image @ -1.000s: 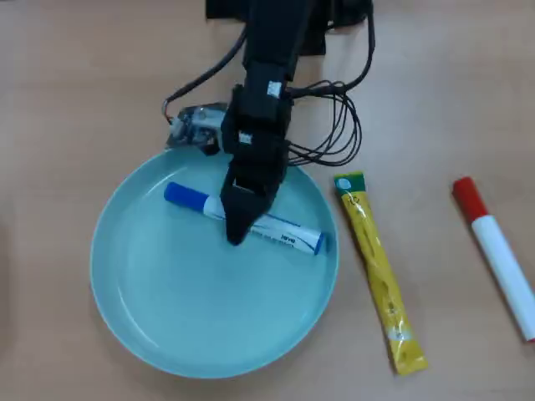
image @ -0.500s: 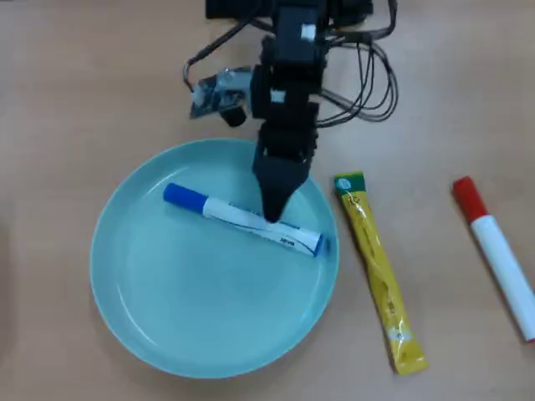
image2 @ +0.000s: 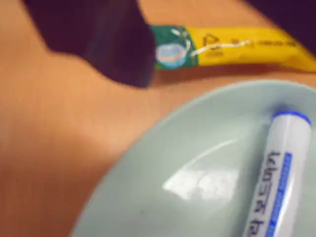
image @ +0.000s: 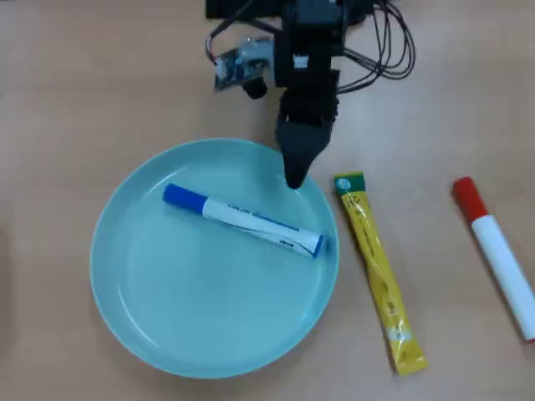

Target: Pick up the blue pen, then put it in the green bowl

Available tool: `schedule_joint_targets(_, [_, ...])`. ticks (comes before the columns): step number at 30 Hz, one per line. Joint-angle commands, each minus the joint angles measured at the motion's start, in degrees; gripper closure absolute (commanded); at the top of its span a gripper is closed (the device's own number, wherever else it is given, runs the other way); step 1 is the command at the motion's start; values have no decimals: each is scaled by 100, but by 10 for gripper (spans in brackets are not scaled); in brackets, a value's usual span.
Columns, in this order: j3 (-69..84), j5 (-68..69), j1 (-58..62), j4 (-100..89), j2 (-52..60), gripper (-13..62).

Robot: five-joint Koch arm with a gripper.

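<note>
Overhead view: blue pen (image: 242, 220) lies in green bowl (image: 167, 334); pincer (image: 296, 177) above rim, empty, opening cannot be told.

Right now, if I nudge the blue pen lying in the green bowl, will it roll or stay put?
The blue pen has a round barrel, so it would probably roll. The green bowl looks glossy and smooth, so sliding is likely too. Its low rim should probably stop the pen.

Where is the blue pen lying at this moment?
In the overhead view the blue pen lies inside the green bowl, slanted across its upper half with the blue cap to the left. The yellow sachet lies on the table right of the bowl.
</note>
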Motion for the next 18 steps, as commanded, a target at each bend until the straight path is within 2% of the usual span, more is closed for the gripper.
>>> schedule_joint_targets(1, [-44,70,-62,-229,483,-29])
schedule_joint_targets(18, [2021,-44,-149,-668,1960,-19])
